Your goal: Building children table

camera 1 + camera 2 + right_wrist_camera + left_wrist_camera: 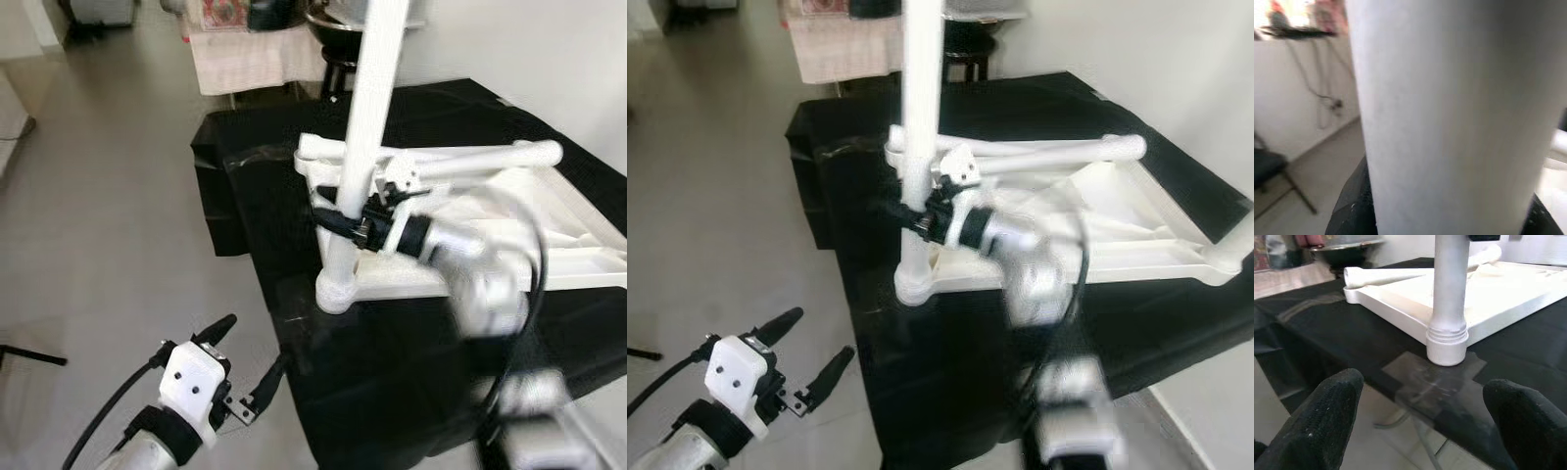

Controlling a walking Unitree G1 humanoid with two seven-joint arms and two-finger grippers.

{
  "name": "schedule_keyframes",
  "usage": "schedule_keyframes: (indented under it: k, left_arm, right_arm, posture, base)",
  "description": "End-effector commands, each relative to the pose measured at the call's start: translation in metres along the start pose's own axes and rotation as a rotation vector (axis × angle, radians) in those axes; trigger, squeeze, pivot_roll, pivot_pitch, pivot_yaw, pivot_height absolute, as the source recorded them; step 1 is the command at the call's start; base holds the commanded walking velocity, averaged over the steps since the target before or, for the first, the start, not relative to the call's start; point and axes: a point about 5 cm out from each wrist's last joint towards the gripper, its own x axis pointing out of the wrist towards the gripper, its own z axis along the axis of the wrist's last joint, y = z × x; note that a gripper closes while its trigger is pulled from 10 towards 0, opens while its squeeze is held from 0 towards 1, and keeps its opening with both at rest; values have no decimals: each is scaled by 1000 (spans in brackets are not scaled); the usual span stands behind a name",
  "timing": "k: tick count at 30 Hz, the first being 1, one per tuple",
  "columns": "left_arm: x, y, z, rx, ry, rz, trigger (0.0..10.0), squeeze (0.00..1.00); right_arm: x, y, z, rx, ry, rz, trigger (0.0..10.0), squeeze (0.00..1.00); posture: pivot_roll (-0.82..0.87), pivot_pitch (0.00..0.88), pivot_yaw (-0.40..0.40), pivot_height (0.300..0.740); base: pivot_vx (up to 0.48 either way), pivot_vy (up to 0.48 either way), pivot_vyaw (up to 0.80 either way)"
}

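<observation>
A white plastic table top [549, 220] lies upside down on a black cloth [294, 166]. One white table leg [364, 127] stands upright in its near left corner socket [337, 291]. My right gripper [343, 217] is shut around this leg about a third of the way up; the right wrist view looks straight at the leg [1449, 117] at close range. A second white leg [470, 159] lies loose across the table top. My left gripper [253, 354] hangs open over the floor, left of the cloth's near corner, facing the socket [1446, 343].
The black cloth covers a low platform whose near left corner [284, 313] juts toward me. Grey tiled floor [108, 215] stretches to the left. A cloth-draped stand [250, 54] and a dark bowl on a stool [333, 29] sit behind. A white wall runs along the right.
</observation>
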Motion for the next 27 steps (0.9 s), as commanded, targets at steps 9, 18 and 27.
schedule_keyframes:
  k: [9,18,27]
  left_arm:
    - [1,2,-4,-11,7,-16,10000,0]
    - [2,0,-4,-13,5,-26,10000,0]
    - [2,-4,-5,-23,6,-56,10000,0]
  right_arm:
    - [-10,-2,-43,-11,204,-156,0,0]
    - [19,4,18,65,-93,225,10000,1000]
    - [21,19,31,-139,-33,850,10000,0]
  posture:
    - [-115,76,-75,740]
    - [-106,70,-73,740]
    - [-87,64,-73,740]
  base:
    - [0,0,0]
    - [0,0,0]
    - [0,0,0]
